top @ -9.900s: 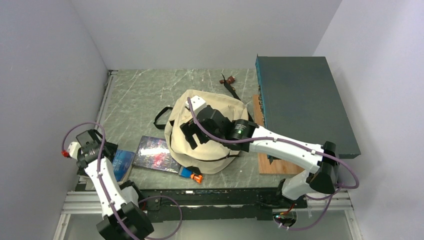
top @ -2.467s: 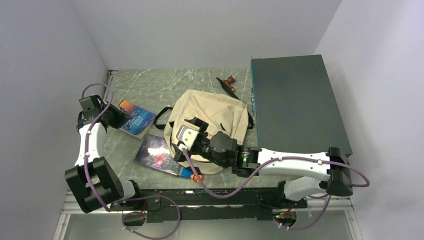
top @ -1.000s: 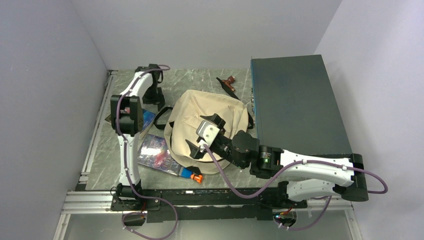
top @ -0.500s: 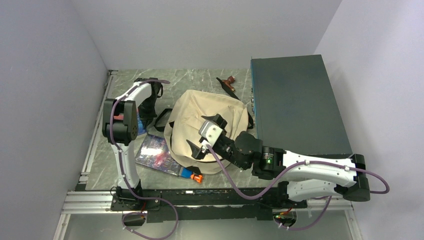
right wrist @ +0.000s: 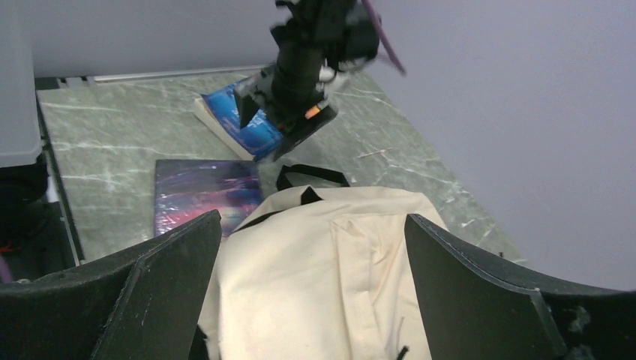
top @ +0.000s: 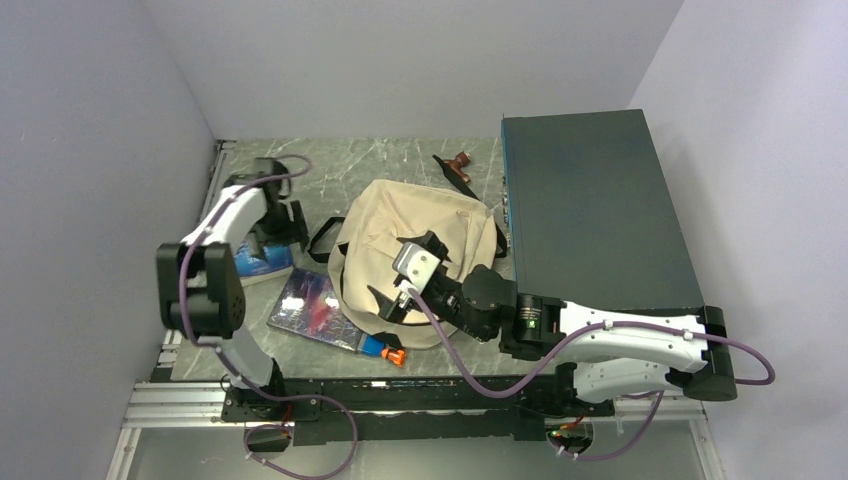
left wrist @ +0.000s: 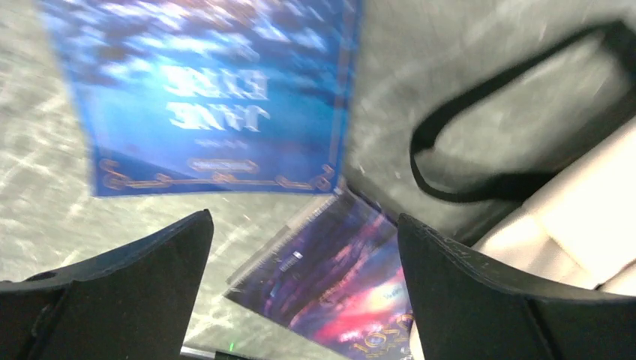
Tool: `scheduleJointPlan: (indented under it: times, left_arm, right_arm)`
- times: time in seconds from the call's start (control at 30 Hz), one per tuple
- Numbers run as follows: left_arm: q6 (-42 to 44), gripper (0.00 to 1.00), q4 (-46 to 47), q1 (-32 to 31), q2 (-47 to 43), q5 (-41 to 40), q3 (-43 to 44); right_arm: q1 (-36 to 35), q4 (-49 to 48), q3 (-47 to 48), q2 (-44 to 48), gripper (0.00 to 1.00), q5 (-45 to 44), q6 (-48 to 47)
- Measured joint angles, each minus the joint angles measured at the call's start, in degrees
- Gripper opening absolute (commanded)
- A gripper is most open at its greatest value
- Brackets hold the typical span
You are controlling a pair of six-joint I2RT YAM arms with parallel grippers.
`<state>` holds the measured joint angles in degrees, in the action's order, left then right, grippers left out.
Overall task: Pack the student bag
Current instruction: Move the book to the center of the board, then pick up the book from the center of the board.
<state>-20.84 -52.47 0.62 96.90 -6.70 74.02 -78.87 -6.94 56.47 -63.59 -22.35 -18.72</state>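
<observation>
One blue book (left wrist: 217,97) (half-hidden overhead, seemingly) near bag (left wrist: 570,217).

free: table (top: 370,160) behind student bag (top: 400,212) | blocked: teal box (top: 600,210) right; blue book (top: 262,263), purple book (top: 312,308) left

The left arm (top: 232,210), at the left of the top view, has white shells between bulky black joint housings. The right arm (top: 620,340), at lower right, is built alike. A purple cable (top: 445,340) trails along it, and a small green light (top: 527,322) glows on one black joint. The left gripper (left wrist: 304,217) and right gripper (right wrist: 313,216) have matte black wedge fingers in the lower corners of each wrist view.
</observation>
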Motion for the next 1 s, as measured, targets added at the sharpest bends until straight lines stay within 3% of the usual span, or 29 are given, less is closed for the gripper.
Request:
scheduleJointPlan:
  times: [0.2,0.43,0.57,0.77,1.0]
  left_arm:
    - [0.2,1.0,7.4,16.7,-6.4,5.7,-1.0]
    - [0.1,1.0,10.7,25.9,-6.5,10.4,-9.7]
    - [0.2,1.0,11.1,27.8,-5.4,12.2,-10.6]
    - [0.7,0.99,12.4,27.8,-0.7,15.0,-10.6]
    - [2.0,0.72,12.4,28.2,3.1,18.3,-10.5]
  right_arm:
    - [0.0,0.5,1.7,-4.1,1.0,1.1,8.9]
    - [-0.5,4.3,9.5,-14.1,1.0,2.0,19.2]
    - [-4.0,4.9,9.5,-14.4,1.0,-0.8,17.9]
    - [-15.0,3.1,9.2,-15.0,1.0,-11.8,13.2]
    - [-17.7,-2.5,7.5,-26.0,1.0,-21.3,11.9]
